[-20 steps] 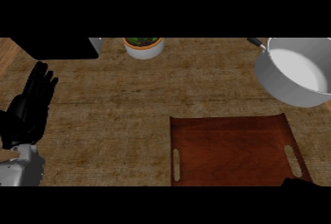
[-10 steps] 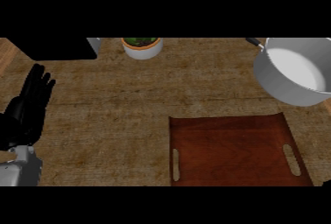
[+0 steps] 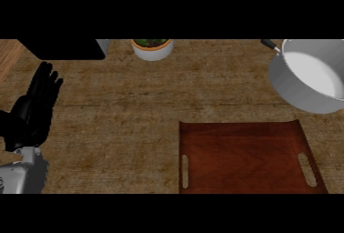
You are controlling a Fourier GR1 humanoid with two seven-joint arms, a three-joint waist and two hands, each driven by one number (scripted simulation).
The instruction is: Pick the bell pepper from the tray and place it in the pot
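Head view: my right hand has left sight; left hand (image 3: 35, 111) rests, fingers straight, holding nothing. Tray (image 3: 245, 157) shows no pepper; pot (image 3: 316, 82) waits.

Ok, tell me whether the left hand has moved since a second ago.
No. The left hand stays open at the view's left edge, fingers up, the same way below the black box as before.

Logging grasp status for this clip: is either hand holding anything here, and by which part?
Nothing is held. The left hand rests open at the left edge, fingers straight; the right hand is out of view.
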